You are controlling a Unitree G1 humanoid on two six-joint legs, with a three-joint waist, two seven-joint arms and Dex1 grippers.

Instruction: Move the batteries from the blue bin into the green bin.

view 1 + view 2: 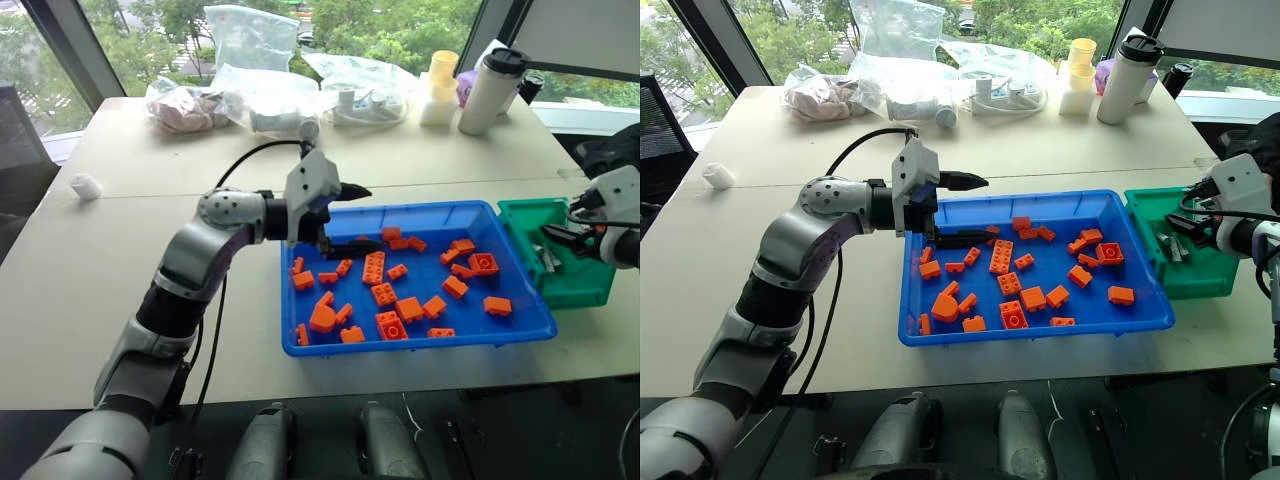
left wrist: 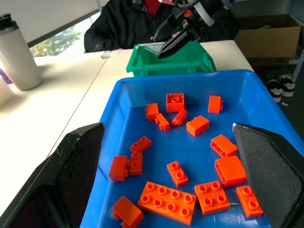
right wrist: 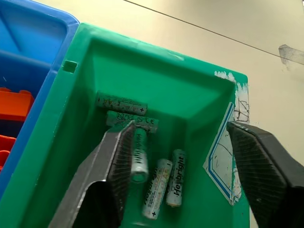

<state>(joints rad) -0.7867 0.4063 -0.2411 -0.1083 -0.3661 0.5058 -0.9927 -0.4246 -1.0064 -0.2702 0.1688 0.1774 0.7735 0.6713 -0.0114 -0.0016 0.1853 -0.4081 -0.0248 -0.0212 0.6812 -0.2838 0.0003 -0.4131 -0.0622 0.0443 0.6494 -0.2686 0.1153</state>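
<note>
Lying in the deep green plastic bin (image 3: 199, 118), five slim, slippery, rigid grey-silver batteries (image 3: 156, 164) are best pinched mid-length, while both the right end effector (image 3: 180, 166) and left end effector (image 2: 166, 156) are seen spread open, empty.

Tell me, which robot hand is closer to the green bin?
The right. The right end effector hangs open just above the green bin, over the batteries inside. The left end effector is over the far end of the blue bin.
</note>
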